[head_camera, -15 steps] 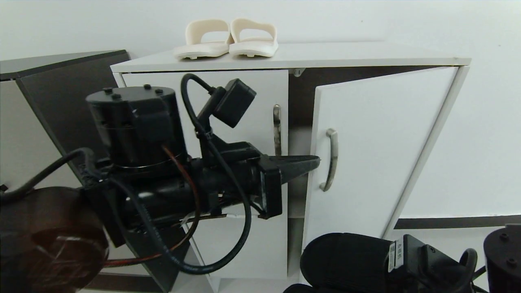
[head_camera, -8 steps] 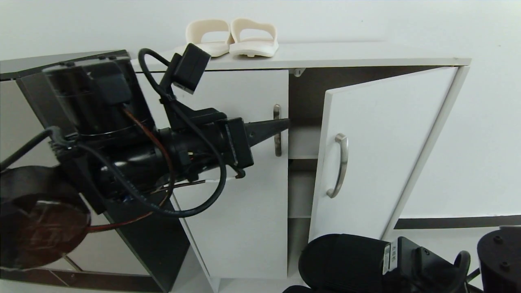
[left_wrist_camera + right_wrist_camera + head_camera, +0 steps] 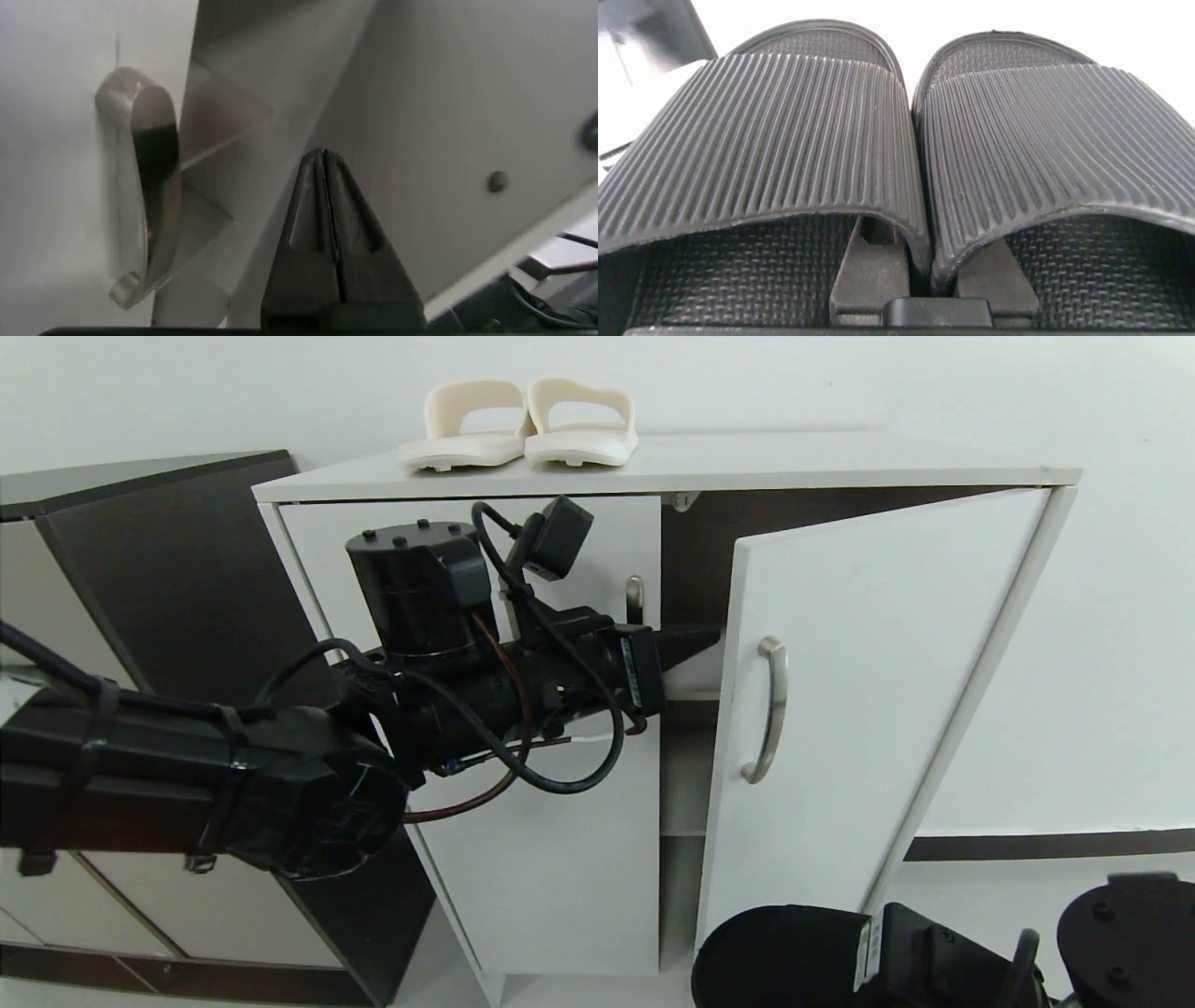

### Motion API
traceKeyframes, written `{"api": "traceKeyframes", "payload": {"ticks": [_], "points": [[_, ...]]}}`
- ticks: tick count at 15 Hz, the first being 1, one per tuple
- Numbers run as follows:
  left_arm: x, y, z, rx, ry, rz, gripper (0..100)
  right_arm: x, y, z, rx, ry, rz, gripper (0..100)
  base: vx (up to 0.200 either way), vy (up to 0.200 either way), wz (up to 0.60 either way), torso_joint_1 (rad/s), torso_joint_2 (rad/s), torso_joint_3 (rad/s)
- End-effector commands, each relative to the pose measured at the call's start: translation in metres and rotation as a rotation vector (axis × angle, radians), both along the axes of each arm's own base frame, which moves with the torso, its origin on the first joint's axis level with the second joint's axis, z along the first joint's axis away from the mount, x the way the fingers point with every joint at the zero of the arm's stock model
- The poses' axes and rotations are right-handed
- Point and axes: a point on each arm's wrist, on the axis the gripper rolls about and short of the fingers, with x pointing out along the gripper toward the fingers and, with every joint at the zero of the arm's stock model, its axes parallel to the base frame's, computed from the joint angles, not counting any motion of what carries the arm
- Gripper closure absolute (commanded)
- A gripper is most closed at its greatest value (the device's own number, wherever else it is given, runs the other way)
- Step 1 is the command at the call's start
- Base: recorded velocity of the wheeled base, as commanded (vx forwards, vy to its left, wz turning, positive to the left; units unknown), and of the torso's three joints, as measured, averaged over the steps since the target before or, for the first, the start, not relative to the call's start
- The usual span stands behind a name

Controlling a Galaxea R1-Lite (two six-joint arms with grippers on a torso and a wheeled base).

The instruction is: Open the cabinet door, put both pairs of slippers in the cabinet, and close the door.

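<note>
Black tapered fingers of our left pincer (image 3: 324, 159) are pressed together on nothing. Their tip sits in the gap between the two doors of the cabinet (image 3: 840, 462), close to the free edge of the right door (image 3: 868, 691), which stands ajar. The left door (image 3: 551, 859) is shut flat. Its metal handle (image 3: 635, 595) shows just behind the pincer, and the right door's handle (image 3: 770, 709) lies near that door's free edge.

Our right pincer (image 3: 929, 275) is clenched on the pair of black slippers (image 3: 822, 140), held low before the cabinet. One finger sits inside each slipper, with the adjoining sides pinched between them.

We see the cream slippers (image 3: 523, 425) side by side on the cabinet top, near its back edge and left of the middle.

Against the cabinet's left side stands a dark unit (image 3: 177, 579). Behind it all is a white wall (image 3: 1074, 392), with a dark skirting strip (image 3: 1046, 846) above the pale floor (image 3: 990, 887).
</note>
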Motion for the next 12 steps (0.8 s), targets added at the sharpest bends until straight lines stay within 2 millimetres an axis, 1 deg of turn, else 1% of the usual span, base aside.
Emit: {"api": "traceKeyframes", "payload": {"ticks": [1, 3, 4, 5, 6, 7, 8, 9, 10, 11, 12], "points": [[0.005, -0.005, -0.009, 0.011, 0.016, -0.001, 100, -0.003, 0.003, 0.002, 0.01, 0.011, 0.014, 100, 0.0, 0.0, 0.0, 0.0, 0.0, 0.0], [0.004, -0.005, -0.01, 0.012, 0.02, -0.001, 100, -0.008, 0.003, -0.002, 0.006, 0.032, 0.02, 100, -0.2, 0.0, 0.0, 0.002, 0.01, 0.005], [0.002, -0.009, -0.01, 0.013, 0.021, -0.012, 100, -0.016, 0.0, -0.012, -0.028, 0.048, 0.053, 100, -0.2, 0.0, 0.0, -0.002, 0.01, -0.002], [-0.001, -0.011, -0.009, 0.011, 0.021, -0.02, 100, -0.022, -0.002, -0.017, -0.049, 0.052, 0.074, 100, -0.2, 0.0, 0.0, 0.012, 0.0, 0.002], [-0.031, -0.025, 0.005, -0.009, 0.024, -0.094, 100, -0.044, -0.009, -0.025, -0.073, 0.049, 0.17, 100, -0.2, 0.0, 0.0, -0.002, 0.01, 0.002], [-0.049, -0.034, 0.013, -0.002, 0.033, -0.138, 100, -0.057, -0.012, -0.026, -0.074, 0.049, 0.231, 100, -0.2, 0.0, 0.0, 0.002, 0.0, 0.012], [-0.064, -0.043, 0.02, 0.008, 0.039, -0.185, 100, -0.057, -0.013, -0.027, -0.074, 0.048, 0.234, 100, -0.2, 0.0, 0.0, 0.007, 0.0, 0.002], [-0.071, -0.049, 0.021, 0.014, 0.04, -0.2, 100, -0.056, -0.012, -0.028, -0.077, 0.054, 0.227, 100, -0.2, 0.0, 0.0, -0.002, 0.01, 0.002], [-0.07, -0.05, 0.022, 0.012, 0.039, -0.183, 100, -0.051, -0.006, -0.025, -0.07, 0.057, 0.201, 100, -0.2, 0.0, 0.0, -0.002, 0.01, 0.007], [-0.065, -0.045, 0.02, 0.012, 0.043, -0.127, 100, -0.041, 0.002, -0.022, -0.05, 0.051, 0.161, 100, 0.0, 0.0, 0.0, 0.0, 0.0, 0.0], [-0.05, -0.026, 0.021, 0.003, 0.037, 0.002, 100, -0.027, 0.009, -0.021, -0.04, 0.038, 0.088, 100, 0.0, 0.0, 0.0, 0.0, 0.0, 0.0]]}}
